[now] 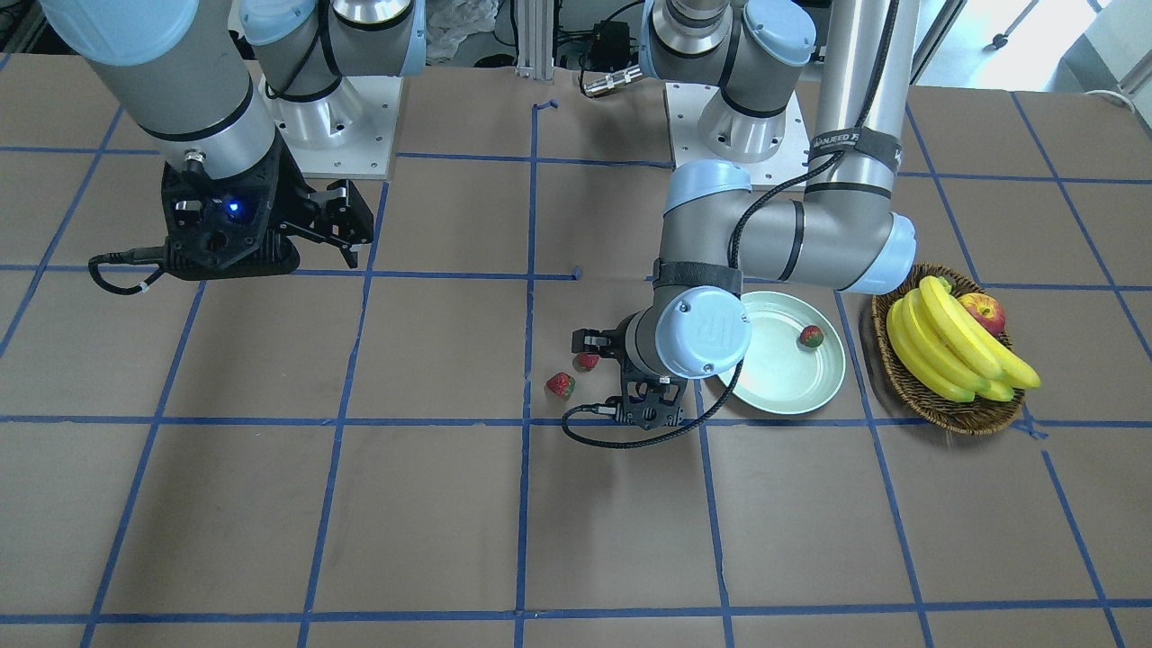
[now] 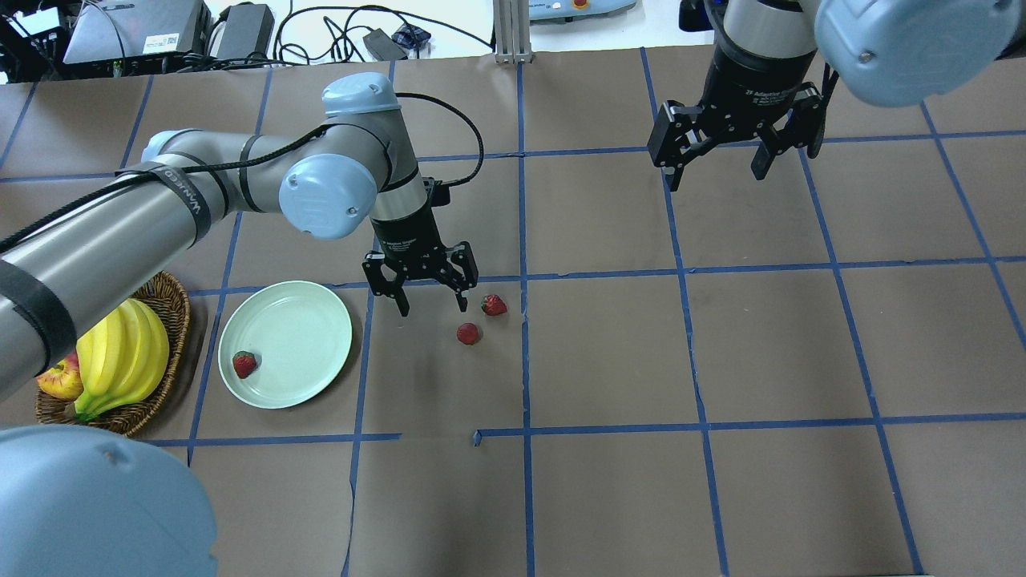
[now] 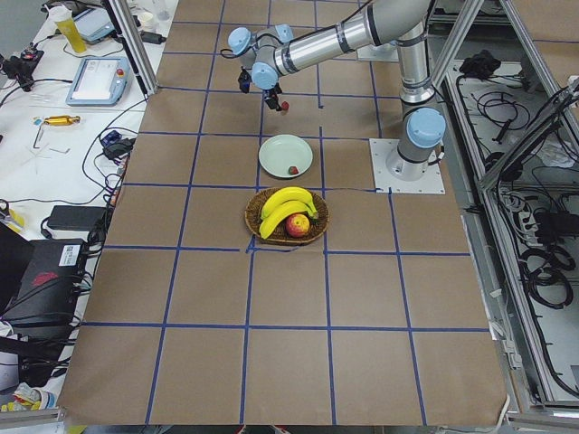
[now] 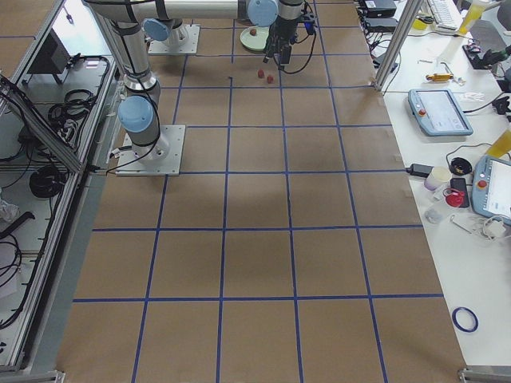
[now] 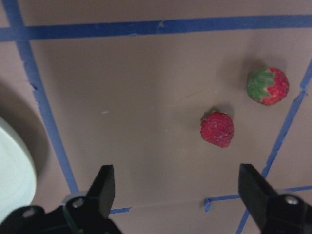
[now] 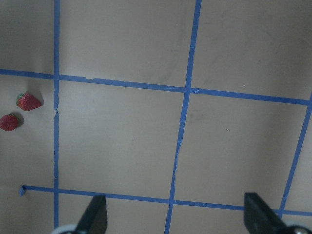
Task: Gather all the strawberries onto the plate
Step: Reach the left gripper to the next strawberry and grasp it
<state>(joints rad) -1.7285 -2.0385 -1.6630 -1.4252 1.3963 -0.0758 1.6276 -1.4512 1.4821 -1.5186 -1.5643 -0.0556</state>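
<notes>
Brown paper, ruled into squares by blue tape, covers the table (image 2: 609, 353).

Left gripper (image 2: 431, 307): its fingers (image 5: 103, 187) are spread wide with only bare paper between them, gripping nothing. The nearer strawberry (image 2: 468, 333) lies loose on the paper just outside the fingertip that is farther from the plate (image 2: 296, 336), and slightly toward the robot. In the left wrist view it appears ahead of the tips, closer to that same finger, showing plain red. The farther strawberry (image 2: 494, 304) lies just beyond it, green top showing, beside a blue tape line. The two berries are close together but not touching.

On the opposite side, past the other finger, rests the pale mint-green plate, whose rim shows at the edge of the wrist view. The third strawberry (image 2: 244, 364) lies inside the plate, near the rim on the side away from the fingers. Further out on that side stands a wicker basket (image 2: 172, 304) holding bananas (image 2: 120, 353) and an apple (image 2: 58, 381).

Right gripper (image 2: 716, 176): its fingers (image 6: 97, 214) are likewise held wide apart with nothing between them. It is held above bare paper, well apart from every strawberry. The two loose berries show small at the edge of its wrist view, beyond one finger.
</notes>
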